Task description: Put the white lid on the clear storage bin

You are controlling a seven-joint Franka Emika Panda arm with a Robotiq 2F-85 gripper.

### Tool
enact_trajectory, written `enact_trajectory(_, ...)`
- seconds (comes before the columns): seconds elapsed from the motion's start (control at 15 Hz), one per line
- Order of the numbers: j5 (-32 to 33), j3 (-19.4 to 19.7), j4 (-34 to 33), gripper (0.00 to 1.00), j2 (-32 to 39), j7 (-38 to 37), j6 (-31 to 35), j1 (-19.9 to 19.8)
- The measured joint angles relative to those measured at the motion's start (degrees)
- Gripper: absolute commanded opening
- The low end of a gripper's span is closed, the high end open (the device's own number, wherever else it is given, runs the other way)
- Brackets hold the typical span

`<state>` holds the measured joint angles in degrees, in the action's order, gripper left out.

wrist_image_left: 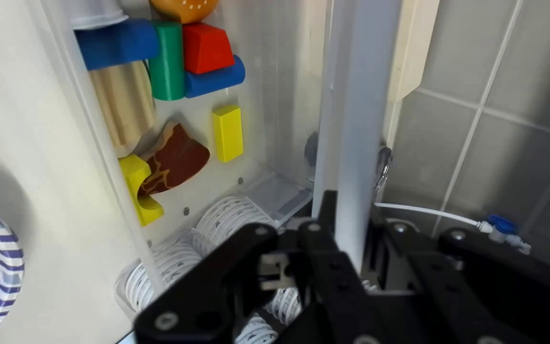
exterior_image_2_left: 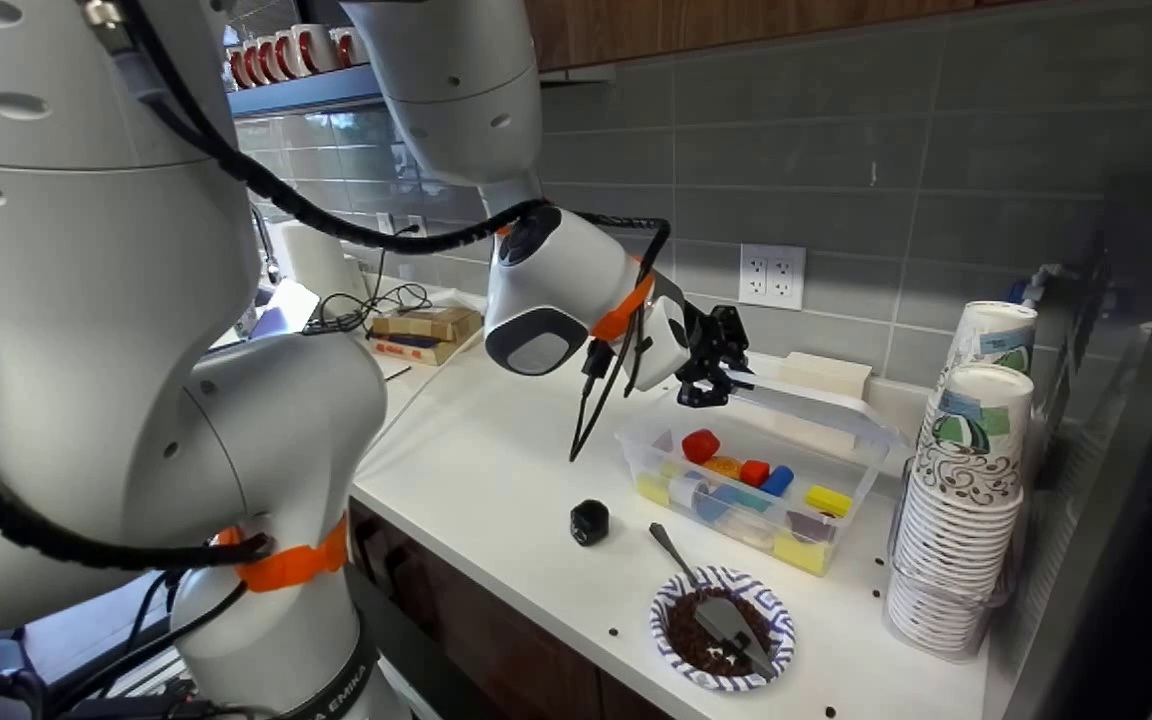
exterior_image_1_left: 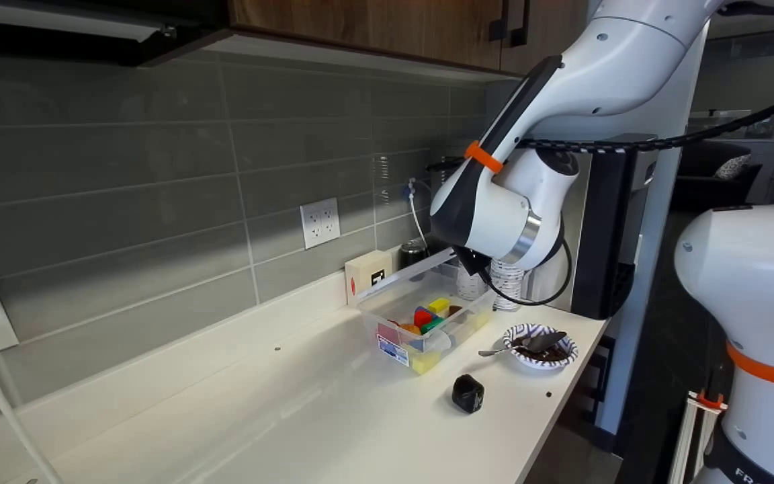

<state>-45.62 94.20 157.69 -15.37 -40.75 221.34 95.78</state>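
Our end effector (wrist_image_left: pixel 353 205) grips the white lid (wrist_image_left: pixel 365 95), seemingly tilted along one long side of the clear storage bin (wrist_image_left: pixel 201 112); we should level it gently, matching corners before pressing.

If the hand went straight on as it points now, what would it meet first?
Most likely the white lid: in the wrist view it lies straight ahead of the hand, lined up between the fingers. Depth is unclear, so whether they touch it I cannot tell.
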Motion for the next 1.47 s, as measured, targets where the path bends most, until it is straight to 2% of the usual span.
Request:
enact_trajectory(0.2, 0.37, 6.03, 0.04, 0.03, -4.20, 1.45, 5.04, 6.72)
enact_trajectory(0.27, 1.00, 7.83, 0.05, 0.37, -5.88, 1.73, 6.80, 8.62)
enact_trajectory(0.33, 1.87, 9.52, 0.07, 0.38, -7.67, 1.86, 8.39, 10.31)
enact_trajectory(0.47, 3.15, 12.05, 0.30, 0.52, -11.17, 2.45, 10.23, 12.51)
enact_trajectory(0.87, 6.08, 14.43, 0.34, 0.99, -18.13, 4.15, 12.22, 12.90)
enact_trajectory(1.2, 6.37, 14.04, 0.34, 1.00, -19.29, 4.58, 12.43, 12.21)
enact_trajectory(1.47, 5.48, 12.17, 0.34, 1.00, -19.16, 5.16, 12.43, 10.96)
